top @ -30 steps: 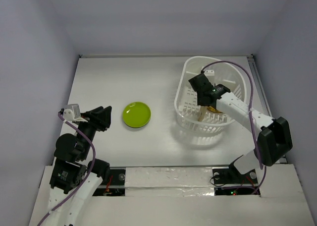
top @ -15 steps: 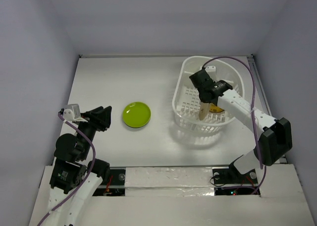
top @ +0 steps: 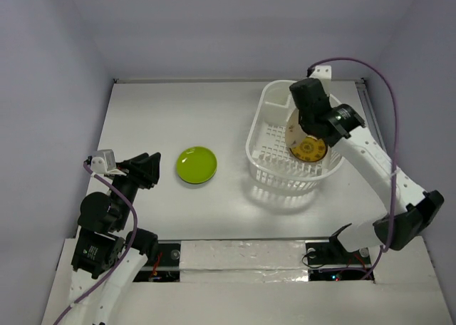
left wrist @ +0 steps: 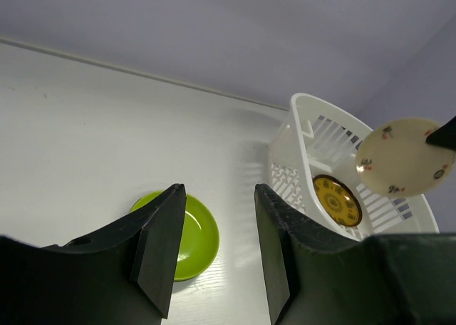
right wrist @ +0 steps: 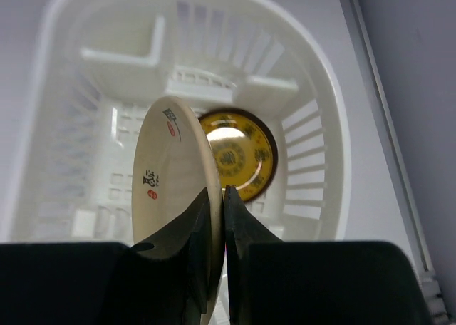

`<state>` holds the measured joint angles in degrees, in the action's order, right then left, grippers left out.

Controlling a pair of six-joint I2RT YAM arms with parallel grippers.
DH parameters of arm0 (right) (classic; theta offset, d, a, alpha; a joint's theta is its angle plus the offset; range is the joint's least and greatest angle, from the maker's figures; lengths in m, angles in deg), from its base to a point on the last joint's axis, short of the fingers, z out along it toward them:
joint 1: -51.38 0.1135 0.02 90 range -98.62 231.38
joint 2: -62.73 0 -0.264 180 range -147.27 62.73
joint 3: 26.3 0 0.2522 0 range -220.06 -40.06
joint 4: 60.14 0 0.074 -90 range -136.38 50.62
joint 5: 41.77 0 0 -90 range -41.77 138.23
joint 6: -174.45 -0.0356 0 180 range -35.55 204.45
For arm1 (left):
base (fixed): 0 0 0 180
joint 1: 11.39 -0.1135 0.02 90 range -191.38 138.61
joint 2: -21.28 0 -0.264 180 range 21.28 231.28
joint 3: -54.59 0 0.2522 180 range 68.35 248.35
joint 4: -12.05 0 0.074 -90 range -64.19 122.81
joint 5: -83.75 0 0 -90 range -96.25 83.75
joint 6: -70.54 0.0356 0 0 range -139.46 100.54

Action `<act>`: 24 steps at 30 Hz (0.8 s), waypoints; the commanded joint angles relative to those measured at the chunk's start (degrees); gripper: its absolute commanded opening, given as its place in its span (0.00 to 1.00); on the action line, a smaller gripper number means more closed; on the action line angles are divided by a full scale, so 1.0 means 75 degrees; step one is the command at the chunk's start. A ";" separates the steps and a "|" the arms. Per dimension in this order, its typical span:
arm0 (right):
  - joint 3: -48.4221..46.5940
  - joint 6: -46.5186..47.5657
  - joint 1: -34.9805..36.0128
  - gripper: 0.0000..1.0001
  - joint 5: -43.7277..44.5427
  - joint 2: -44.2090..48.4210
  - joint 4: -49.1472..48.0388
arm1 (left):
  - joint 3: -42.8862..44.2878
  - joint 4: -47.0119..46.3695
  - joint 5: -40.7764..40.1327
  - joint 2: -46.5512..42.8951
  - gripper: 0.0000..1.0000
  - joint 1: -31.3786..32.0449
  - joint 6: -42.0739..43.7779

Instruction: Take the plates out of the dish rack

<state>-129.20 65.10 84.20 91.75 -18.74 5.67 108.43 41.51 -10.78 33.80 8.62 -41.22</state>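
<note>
My right gripper [right wrist: 217, 197] pinches the rim of the cream plate [right wrist: 171, 175], fingers nearly closed. The plate stands on edge above the dish rack [right wrist: 340, 161], face turned toward my left side. A yellow-orange plate [right wrist: 235, 154] sits in the rack's bottom. My left gripper [left wrist: 217, 250] hangs spread wide, empty, near the lime green plate [left wrist: 194, 234] on the table [left wrist: 85, 125].

On the table [top: 164, 111], toward the right rear: dish rack [top: 285, 184], with an inner plate [top: 308, 150] inside. Above the rack, on edge, pinched by the right gripper [right wrist: 217, 205]: held plate [right wrist: 167, 175]. Left of the rack, well apart: lone plate [top: 197, 164], near the left gripper [top: 146, 169].
</note>
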 commanded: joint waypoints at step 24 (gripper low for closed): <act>-0.1990 -0.0946 0.2585 0.02 -0.4292 -0.3878 -0.4233 | -0.0023 -0.0324 0.0030 0.0136 0.40 -0.0184 0.0006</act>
<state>-141.50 60.88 103.58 62.92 -48.73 -19.42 108.43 41.51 -10.83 33.93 7.62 -41.22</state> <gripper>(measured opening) 0.147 0.404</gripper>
